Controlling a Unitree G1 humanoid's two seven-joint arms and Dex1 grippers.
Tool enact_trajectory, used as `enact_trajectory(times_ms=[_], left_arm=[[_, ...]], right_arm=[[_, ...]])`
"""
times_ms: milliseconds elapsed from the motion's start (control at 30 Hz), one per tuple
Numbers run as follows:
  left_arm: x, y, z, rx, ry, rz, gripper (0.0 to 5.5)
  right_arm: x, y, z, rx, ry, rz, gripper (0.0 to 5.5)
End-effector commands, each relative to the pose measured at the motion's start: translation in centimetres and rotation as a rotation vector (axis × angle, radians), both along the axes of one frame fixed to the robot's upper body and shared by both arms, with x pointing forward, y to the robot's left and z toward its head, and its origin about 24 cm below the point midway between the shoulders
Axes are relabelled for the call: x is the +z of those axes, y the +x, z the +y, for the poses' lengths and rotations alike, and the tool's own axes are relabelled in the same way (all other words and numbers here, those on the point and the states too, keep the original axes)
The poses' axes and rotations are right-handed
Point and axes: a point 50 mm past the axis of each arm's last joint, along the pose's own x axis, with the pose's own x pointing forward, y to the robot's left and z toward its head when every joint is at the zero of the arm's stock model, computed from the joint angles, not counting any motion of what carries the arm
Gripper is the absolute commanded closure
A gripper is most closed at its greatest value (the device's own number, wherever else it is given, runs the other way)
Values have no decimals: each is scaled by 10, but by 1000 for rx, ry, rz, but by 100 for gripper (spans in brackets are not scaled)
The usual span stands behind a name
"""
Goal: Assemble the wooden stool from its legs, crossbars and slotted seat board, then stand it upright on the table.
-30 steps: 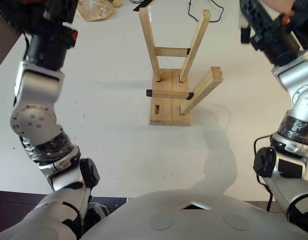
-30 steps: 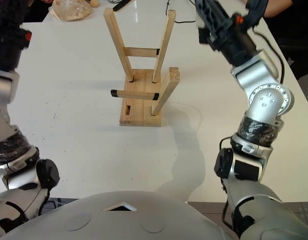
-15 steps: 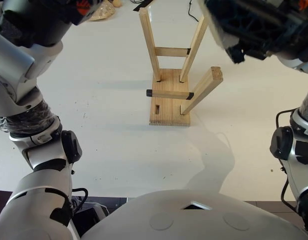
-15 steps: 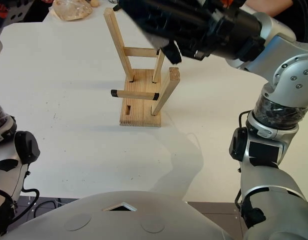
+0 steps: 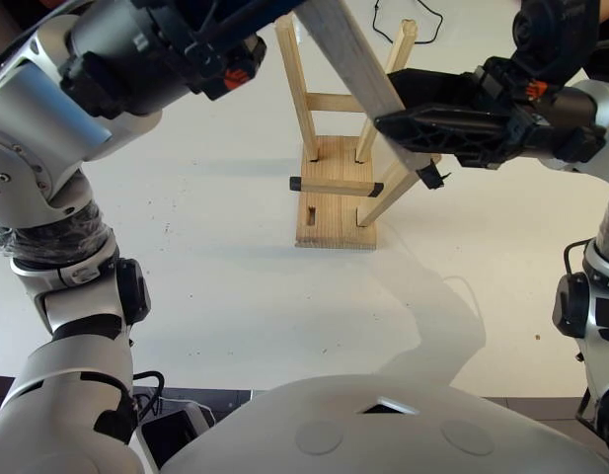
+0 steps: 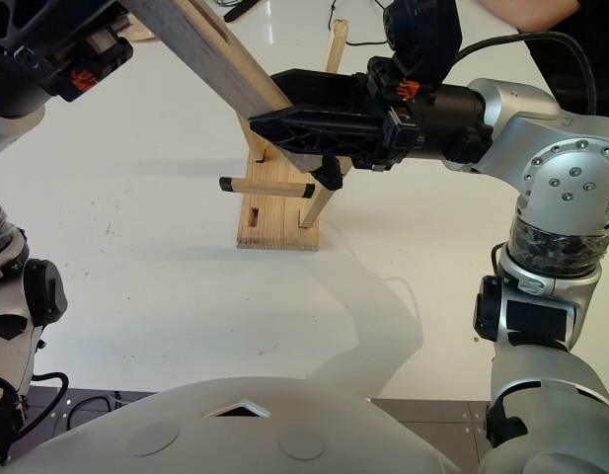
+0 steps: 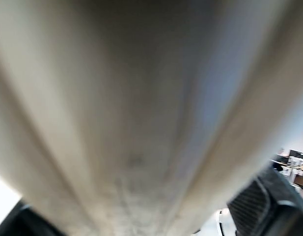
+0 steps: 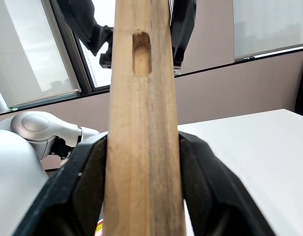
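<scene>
Three legs [image 5: 294, 84] seated in upturned seat board [image 5: 329, 232]. Fourth leg [image 6: 210, 54] unslotted, pinched by my right gripper [image 6: 284, 128], seemingly left gripper [image 5: 235, 35] too.

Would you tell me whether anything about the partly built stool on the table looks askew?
The near right leg stands straight like the two far legs, but its crossbar ends in mid-air above an empty slot in the seat board. The left gripper and right gripper hold the fourth leg aloft.

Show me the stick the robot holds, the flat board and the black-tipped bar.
loose leg [image 5: 364, 67], left eye view, middle of its length.
seat board [image 5: 334, 229], left eye view, bare near end.
near crossbar [image 5: 336, 186], left eye view, its middle.
</scene>
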Motion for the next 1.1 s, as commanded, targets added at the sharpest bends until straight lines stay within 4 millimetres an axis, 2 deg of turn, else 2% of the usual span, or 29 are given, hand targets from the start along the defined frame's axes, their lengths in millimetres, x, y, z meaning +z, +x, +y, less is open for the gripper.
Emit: enact_trajectory(times_ms=[33,167,500,633,733,833,867,967,1100], left_arm=[[0,-3,-1,-6,8,-27,257],[-2,-4,-1,-2,16,-41,328],[-7,-8,2,3,12,-78,333],[-5,-2,8,63,-2,-97,333],[-2,5,20,160,20,-158,347],[13,14,56,370,54,-298,347],[12,18,69,448,96,-339,347],[-13,27,107,599,234,-368,347],[-73,35,126,647,327,-275,347]], right_arm=[[-5,3,-5,-35,-41,-4,346],[-4,5,-5,-27,-46,-11,346],[-2,7,-7,-71,-15,-28,346],[3,3,-10,-47,44,-87,273],[6,9,-13,-114,60,-100,230],[14,19,-21,-200,86,-118,228],[17,21,-24,-232,98,-125,228],[16,27,-31,-323,115,-133,228],[7,32,-34,-409,108,-127,228]])
